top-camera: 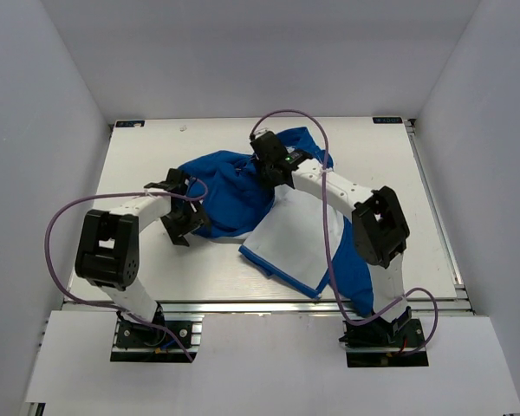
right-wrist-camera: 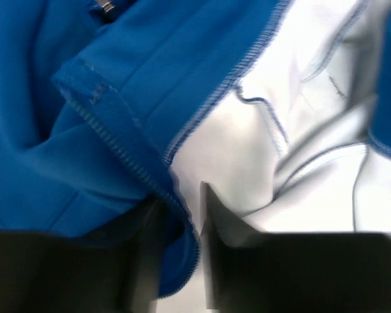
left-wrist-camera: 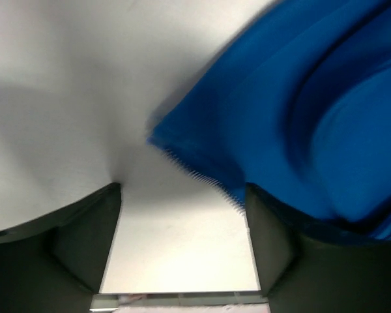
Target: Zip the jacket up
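Observation:
The royal-blue jacket (top-camera: 234,186) lies crumpled in the middle of the table, with a flap turned over so its pale lining (top-camera: 290,238) faces up. My left gripper (top-camera: 184,218) is open at the jacket's left edge. In the left wrist view (left-wrist-camera: 182,215) bare table lies between the fingers, and the blue edge with zipper teeth (left-wrist-camera: 212,176) reaches the right finger (left-wrist-camera: 280,248). My right gripper (top-camera: 269,169) is over the jacket's upper middle. In the right wrist view (right-wrist-camera: 182,238) it is closing on the blue zipper edge (right-wrist-camera: 127,156), beside the lining (right-wrist-camera: 300,130).
The white table (top-camera: 156,147) stands inside pale enclosure walls. A metal rail (top-camera: 269,305) runs along its near edge. Purple cables (top-camera: 56,234) loop off both arms. The right arm (top-camera: 377,225) reaches over the jacket's right side.

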